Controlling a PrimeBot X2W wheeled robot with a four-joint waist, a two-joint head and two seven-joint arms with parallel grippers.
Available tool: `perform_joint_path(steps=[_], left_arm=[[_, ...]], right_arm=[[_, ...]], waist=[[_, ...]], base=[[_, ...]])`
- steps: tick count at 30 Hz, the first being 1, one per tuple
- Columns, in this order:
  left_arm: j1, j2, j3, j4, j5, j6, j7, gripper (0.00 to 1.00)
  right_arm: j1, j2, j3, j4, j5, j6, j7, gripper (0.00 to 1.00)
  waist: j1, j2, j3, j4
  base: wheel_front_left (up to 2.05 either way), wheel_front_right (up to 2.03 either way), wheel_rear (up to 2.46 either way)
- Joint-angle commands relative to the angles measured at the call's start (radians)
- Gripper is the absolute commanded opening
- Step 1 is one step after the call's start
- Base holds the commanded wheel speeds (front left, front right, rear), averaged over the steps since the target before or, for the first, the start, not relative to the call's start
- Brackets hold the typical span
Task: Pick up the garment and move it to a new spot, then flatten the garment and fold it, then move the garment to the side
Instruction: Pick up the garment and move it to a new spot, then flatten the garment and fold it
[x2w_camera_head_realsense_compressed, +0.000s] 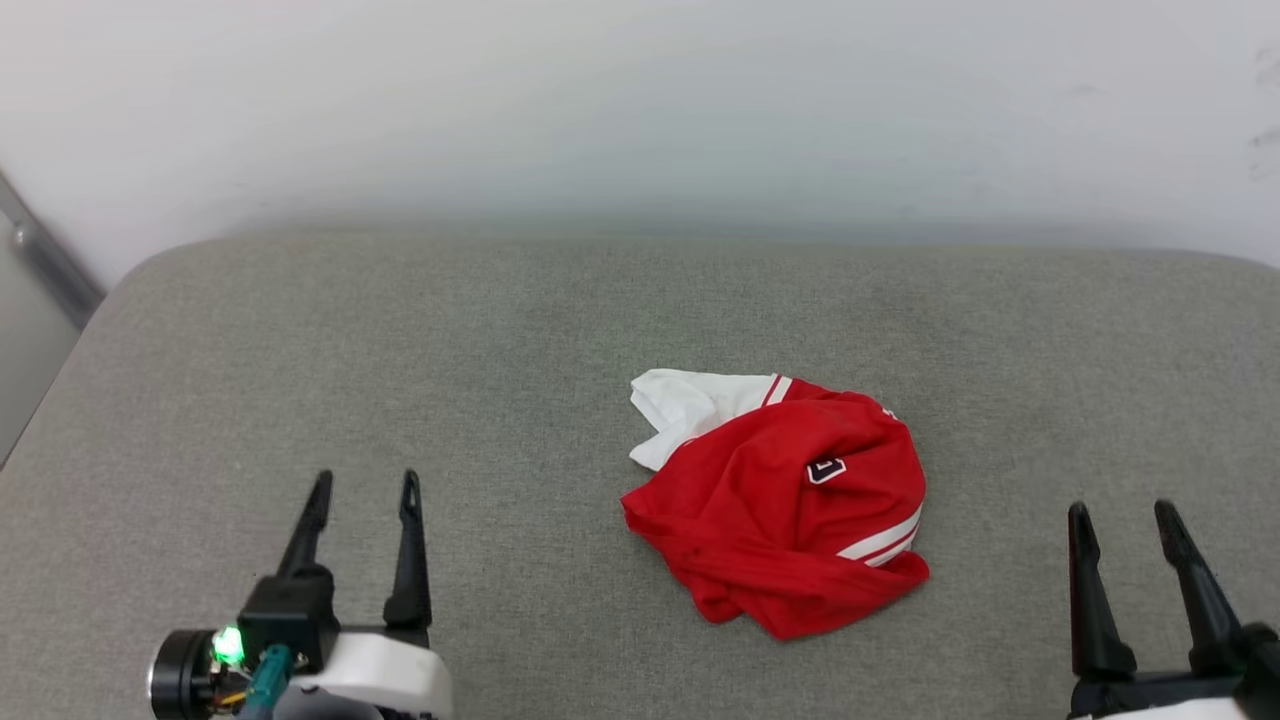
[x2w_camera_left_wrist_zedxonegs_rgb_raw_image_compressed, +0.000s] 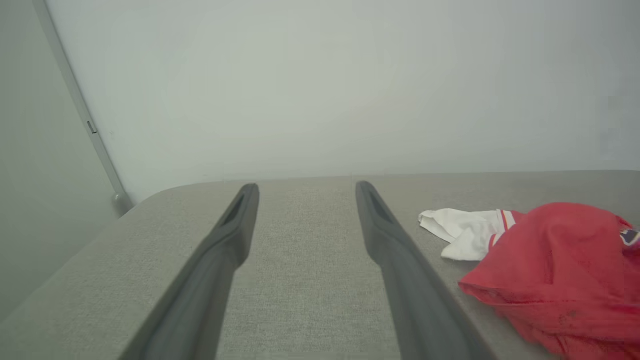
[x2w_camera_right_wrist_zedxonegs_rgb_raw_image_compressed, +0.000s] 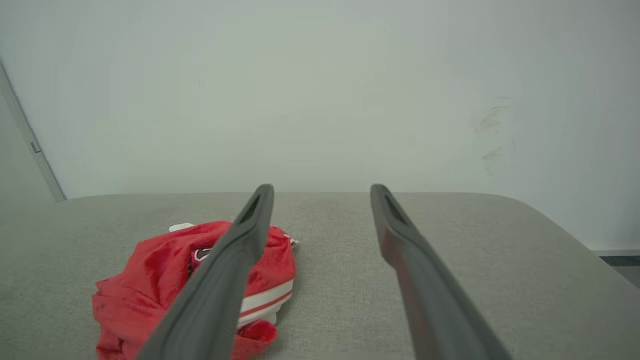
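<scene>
Garment (x2w_camera_head_realsense_compressed: 780, 500) crumpled in a red heap on the grey padded bench (x2w_camera_head_realsense_compressed: 400, 350), a little right of centre in the head view, with one white sleeve (x2w_camera_head_realsense_compressed: 690, 405) spilling out at the far left of the heap and striped trim (x2w_camera_head_realsense_compressed: 885, 540) showing at the near right. Lies between the two grippers, apart from both, somewhat nearer the right one. Left gripper (x2w_camera_head_realsense_compressed: 366, 482) low at the near left, jaws spread wide and holding nothing; right gripper (x2w_camera_head_realsense_compressed: 1121, 512) low at the near right, jaws likewise wide and empty. Shows in the left wrist view as sleeve and red bulk off to the right of the jaws; in the right wrist view as a heap off to the left, partly behind the left-hand jaw.

Judging by all this, very first step in hand: pick-up not yet begun, nothing lifted, nothing flattened or folded. Next, most likely: bring one arm in over the heap, lower the open jaws onto a raised ridge of cloth, close on enough layers to carry the whole bundle. Shorter reach probably from the right. Worth choosing a thick fold near the top rather than the loose sleeve, to avoid trailing and dragging cloth across the bench. Plenty of bare bench to the left as a likely new spot, with room there for spreading flat afterwards
</scene>
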Motion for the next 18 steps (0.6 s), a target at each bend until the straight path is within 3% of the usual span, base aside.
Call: perform_joint_path(steps=[1,6,18], left_arm=[[0.029,-0.019,0.018,0.006,0.027,-0.024,-0.002,1.00],[0.071,-0.070,0.051,0.028,0.080,-0.087,-0.003,1.00],[0.109,-0.144,0.134,0.055,0.151,-0.162,-0.003,1.00]], right_arm=[[0.023,0.001,0.002,0.010,0.004,-0.001,-0.002,1.00],[0.059,0.001,0.012,0.027,0.017,-0.001,-0.002,1.00],[0.081,0.001,0.025,0.043,0.038,-0.001,-0.002,1.00]], waist=[[0.0000,0.0000,-0.008,0.001],[0.0000,0.0000,-0.023,0.000],[0.0000,0.0000,-0.036,-0.010]], base=[[0.00,0.00,0.00],[0.00,0.00,0.00],[0.00,0.00,0.00]])
